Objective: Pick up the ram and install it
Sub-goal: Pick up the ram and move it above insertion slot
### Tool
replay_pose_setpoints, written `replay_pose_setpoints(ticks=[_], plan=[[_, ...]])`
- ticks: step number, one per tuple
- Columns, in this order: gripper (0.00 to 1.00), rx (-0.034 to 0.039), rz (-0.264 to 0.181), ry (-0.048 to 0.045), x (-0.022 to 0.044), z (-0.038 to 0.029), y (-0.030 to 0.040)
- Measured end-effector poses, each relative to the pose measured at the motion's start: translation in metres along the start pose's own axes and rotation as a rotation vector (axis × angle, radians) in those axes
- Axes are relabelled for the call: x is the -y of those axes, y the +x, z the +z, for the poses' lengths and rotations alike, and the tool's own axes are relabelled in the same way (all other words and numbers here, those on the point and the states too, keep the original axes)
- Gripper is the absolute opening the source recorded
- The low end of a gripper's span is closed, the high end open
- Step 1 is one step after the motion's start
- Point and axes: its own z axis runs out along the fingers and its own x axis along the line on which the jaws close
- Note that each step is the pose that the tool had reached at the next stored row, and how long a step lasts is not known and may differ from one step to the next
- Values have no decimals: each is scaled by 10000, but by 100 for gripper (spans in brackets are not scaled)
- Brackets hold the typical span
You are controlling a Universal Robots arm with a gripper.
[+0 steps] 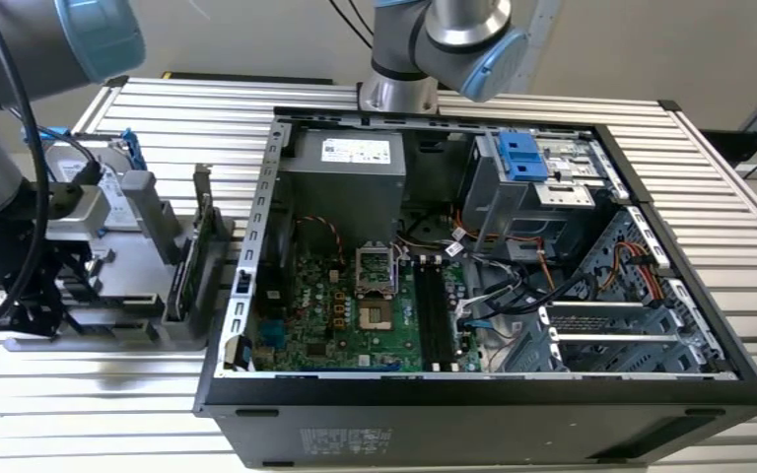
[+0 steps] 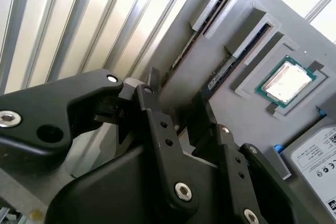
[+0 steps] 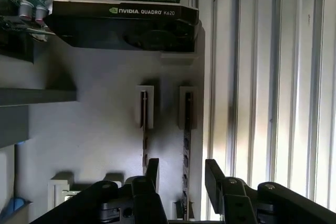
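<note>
Two ram sticks stand on edge in slots of a grey parts holder (image 3: 94, 108). One ram stick (image 3: 187, 140) lies between my gripper's (image 3: 182, 178) black fingers (image 3: 152, 170), which stand open on either side of it without touching. The other ram stick (image 3: 144, 127) is just outside the fingers. In the second wrist view the gripper (image 2: 178, 111) hangs over the same ram stick (image 2: 220, 74). In the exterior view my arm (image 1: 11, 197) reaches down over the holder (image 1: 129, 296) at the exterior view's left. The motherboard's black memory slots (image 1: 432, 315) lie in the open computer case (image 1: 484, 384).
A graphics card (image 3: 126, 22) stands upright at the holder's far end, also seen as an upright card (image 1: 201, 236) beside the case. A processor chip (image 2: 286, 82) and a silver hard drive (image 2: 320, 156) rest in the holder. The ribbed metal table (image 1: 747, 246) surrounds everything.
</note>
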Motion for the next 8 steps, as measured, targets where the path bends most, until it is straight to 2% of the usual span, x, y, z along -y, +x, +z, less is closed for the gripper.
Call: replay_pose_setpoints(ticks=[3,8], plan=[[100,0,-24,63,2,28,0],[100,0,-41,86,4,65,-3]])
